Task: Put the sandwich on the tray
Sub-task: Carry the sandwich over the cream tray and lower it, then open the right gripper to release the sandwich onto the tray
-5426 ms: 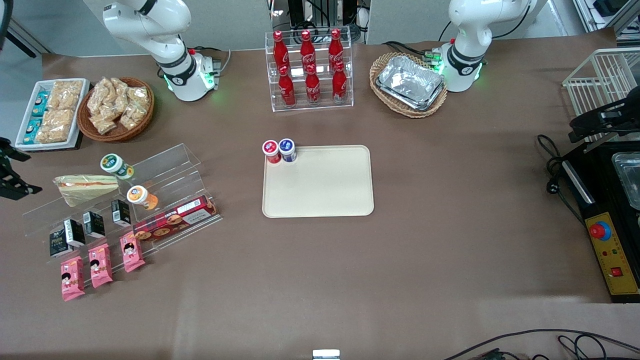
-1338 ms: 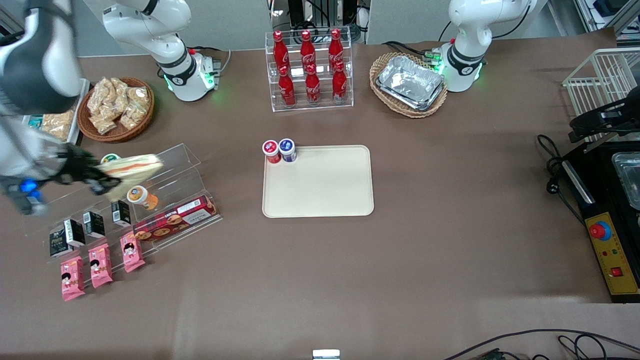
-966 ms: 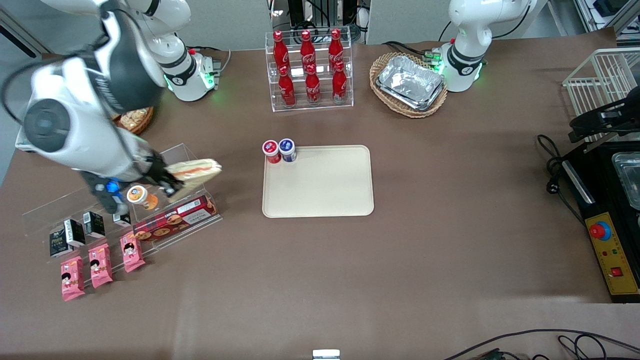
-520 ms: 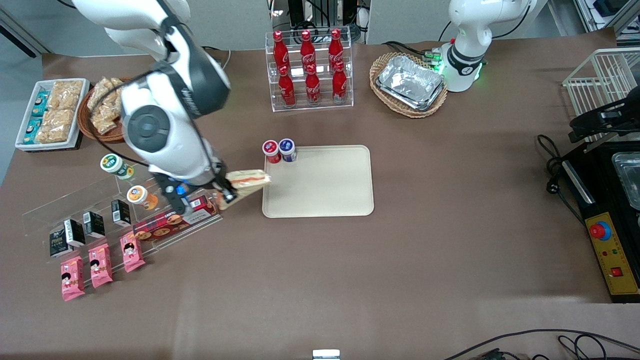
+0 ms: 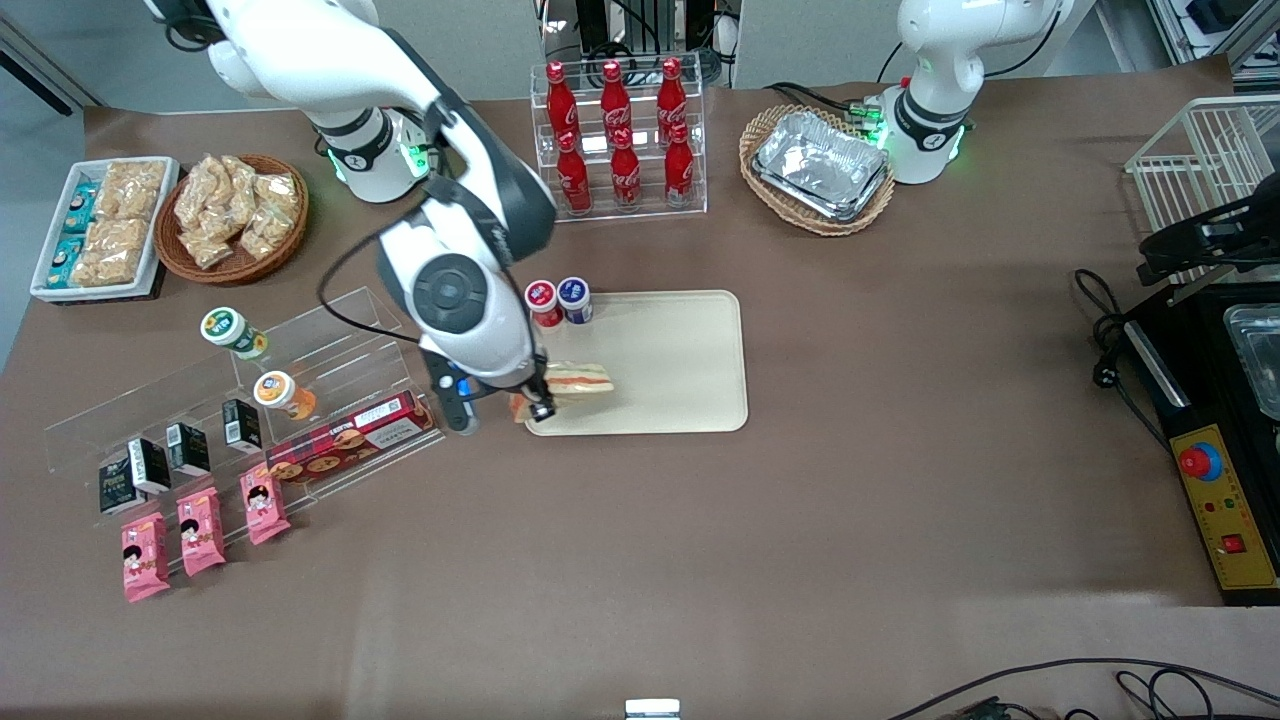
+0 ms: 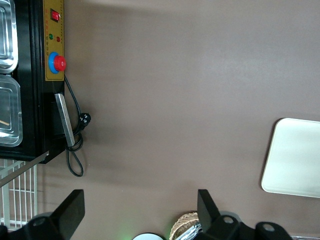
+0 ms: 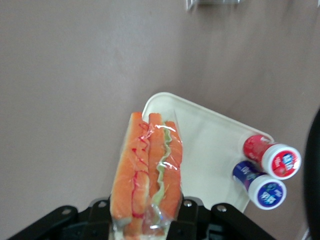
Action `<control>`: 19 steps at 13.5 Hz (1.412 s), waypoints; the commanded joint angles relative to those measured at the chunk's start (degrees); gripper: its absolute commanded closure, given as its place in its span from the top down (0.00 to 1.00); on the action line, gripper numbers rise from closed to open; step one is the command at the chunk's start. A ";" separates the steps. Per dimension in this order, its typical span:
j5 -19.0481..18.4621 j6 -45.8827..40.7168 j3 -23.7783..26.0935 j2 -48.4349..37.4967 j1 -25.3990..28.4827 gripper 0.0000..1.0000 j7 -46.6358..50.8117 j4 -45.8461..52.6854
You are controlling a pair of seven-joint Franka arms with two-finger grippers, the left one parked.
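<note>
A brown table (image 5: 850,520) carries the cream tray (image 5: 680,340). The right arm reaches out well above the tray's corner nearest the front camera at the working arm's end. Its gripper (image 5: 535,398) is clamped on the wrapped sandwich (image 5: 578,380), held above the tray; the fingers are mostly hidden by the sandwich (image 7: 147,175).

Sandwich (image 5: 580,380) above tray (image 5: 680,350) corner
</note>
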 commanded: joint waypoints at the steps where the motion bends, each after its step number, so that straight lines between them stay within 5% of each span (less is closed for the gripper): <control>1: 0.99 3.95 -0.25 4.81 3.59 0.39 5.35 1.93; 16: 1.17 13.28 -0.33 13.43 5.97 0.46 12.03 1.05; 18: 1.08 13.36 -0.33 13.52 5.97 0.61 12.03 1.14; 19: 1.17 13.28 -0.33 13.61 5.97 1.00 12.03 1.05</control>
